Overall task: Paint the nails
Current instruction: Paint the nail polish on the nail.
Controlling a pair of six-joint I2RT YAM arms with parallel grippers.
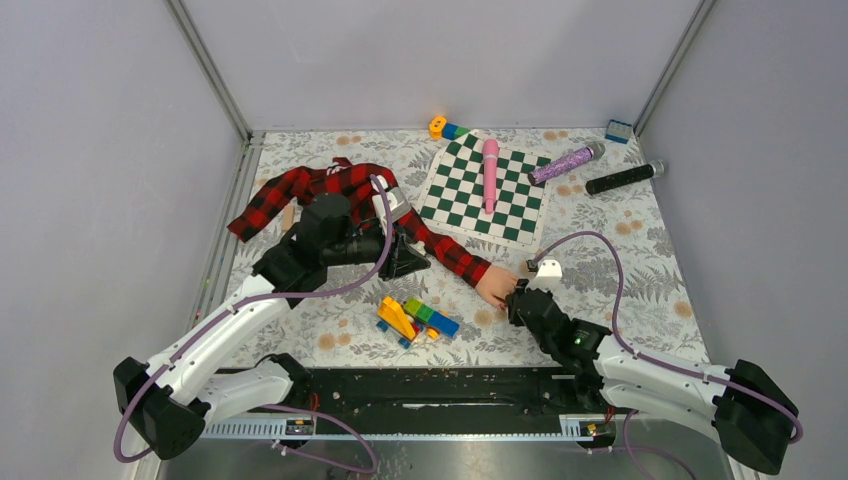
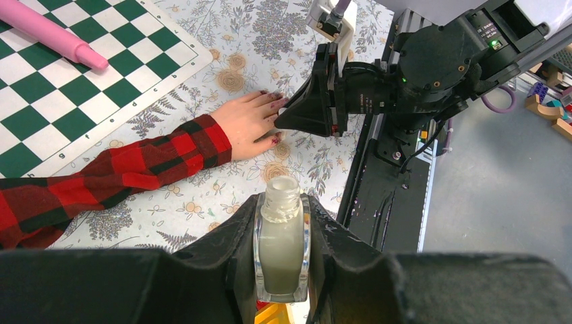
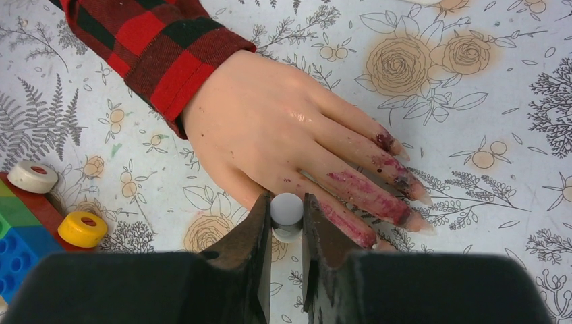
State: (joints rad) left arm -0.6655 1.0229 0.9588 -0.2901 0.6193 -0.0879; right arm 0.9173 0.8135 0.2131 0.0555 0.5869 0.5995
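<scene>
A pale pink mannequin hand point(image 3: 270, 128) in a red-black plaid sleeve point(image 1: 330, 185) lies flat on the floral cloth. Its fingers are smeared dark red, and the pointed nails point(image 3: 403, 182) aim right in the right wrist view. My right gripper point(image 3: 287, 206) is shut on a small white brush cap point(image 3: 287, 210), low over the nearest finger; the brush tip is hidden. In the left wrist view its nose point(image 2: 303, 111) touches the fingertips. My left gripper point(image 2: 281, 202) is shut on an uncapped pale bottle point(image 2: 281, 250), held upright to the left of the hand point(image 1: 495, 285).
A green-white chessboard point(image 1: 485, 185) with a pink stick point(image 1: 491, 170) lies behind the hand. A purple glitter tube point(image 1: 565, 163) and a black tube point(image 1: 623, 178) lie at the back right. Toy bricks point(image 1: 415, 318) sit close to the left of the hand.
</scene>
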